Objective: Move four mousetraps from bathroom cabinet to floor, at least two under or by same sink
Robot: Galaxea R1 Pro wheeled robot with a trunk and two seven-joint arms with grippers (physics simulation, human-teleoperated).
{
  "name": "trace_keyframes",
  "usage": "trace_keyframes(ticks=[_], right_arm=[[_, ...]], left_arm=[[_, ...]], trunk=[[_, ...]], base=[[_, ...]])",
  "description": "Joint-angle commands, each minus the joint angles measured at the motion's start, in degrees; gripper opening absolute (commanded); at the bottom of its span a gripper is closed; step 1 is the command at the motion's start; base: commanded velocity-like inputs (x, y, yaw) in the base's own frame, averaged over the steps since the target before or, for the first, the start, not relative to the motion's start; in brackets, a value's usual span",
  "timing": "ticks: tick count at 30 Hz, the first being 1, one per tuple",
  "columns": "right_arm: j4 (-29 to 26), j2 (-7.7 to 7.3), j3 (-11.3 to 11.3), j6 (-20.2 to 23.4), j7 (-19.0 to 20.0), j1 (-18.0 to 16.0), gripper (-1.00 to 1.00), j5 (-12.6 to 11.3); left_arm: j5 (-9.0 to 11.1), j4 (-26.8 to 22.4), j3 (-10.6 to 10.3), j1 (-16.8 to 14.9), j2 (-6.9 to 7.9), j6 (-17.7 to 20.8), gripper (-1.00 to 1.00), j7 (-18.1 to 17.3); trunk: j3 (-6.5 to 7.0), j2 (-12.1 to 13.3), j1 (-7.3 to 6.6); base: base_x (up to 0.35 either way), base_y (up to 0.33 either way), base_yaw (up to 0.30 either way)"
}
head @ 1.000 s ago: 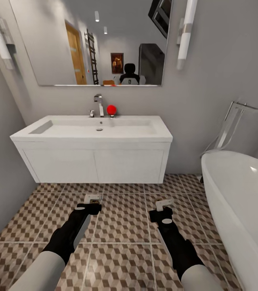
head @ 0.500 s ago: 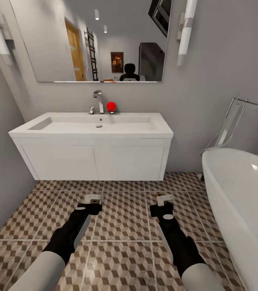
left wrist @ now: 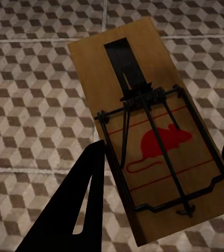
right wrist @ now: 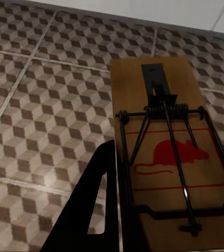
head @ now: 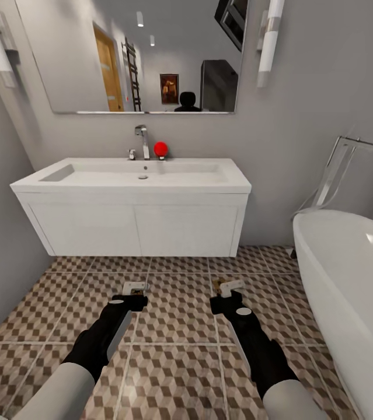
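Mousetraps, 2: my left gripper [head: 134,287] clamps one [left wrist: 154,136], my right gripper [head: 227,287] another [right wrist: 170,157], above bathroom floor [head: 174,315] before bathroom sink [head: 133,181].

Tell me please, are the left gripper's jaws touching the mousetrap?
Touching: in the left wrist view, the left gripper has its dark jaws against both edges of the mousetrap.

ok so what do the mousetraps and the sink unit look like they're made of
Left gripper's mousetrap: a flat board that looks like plain matte wood, tan with faint grain, carrying dark wire that reads as metal and a printed red mouse. Right gripper's mousetrap: the same look. Bathroom sink: smooth white, basin probably ceramic or resin and the front panels painted board, though the render leaves that open. Tap: shiny, chrome-like.
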Motion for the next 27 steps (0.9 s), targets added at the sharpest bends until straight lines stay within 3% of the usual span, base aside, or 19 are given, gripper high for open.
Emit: trace_keyframes(ticks=[1, 27], right_arm=[[-0.1, -0.14, 0.0, 0.4, 0.4, 0.0, -1.00, 0.5], [-0.1, -0.41, 0.0, 0.2, 0.4, 0.0, -1.00, 0.5]], left_arm=[[0.5, -0.1, -0.2, 0.0, 0.03, 0.2, -1.00, 0.5], [0.5, 0.5, -0.2, 0.0, -0.09, 0.2, -1.00, 0.5]], trunk=[[-0.24, -0.4, 0.22], [-4.90, -10.9, 5.93]], base=[[0.000, 0.000, 0.000], [0.000, 0.000, 0.000]])
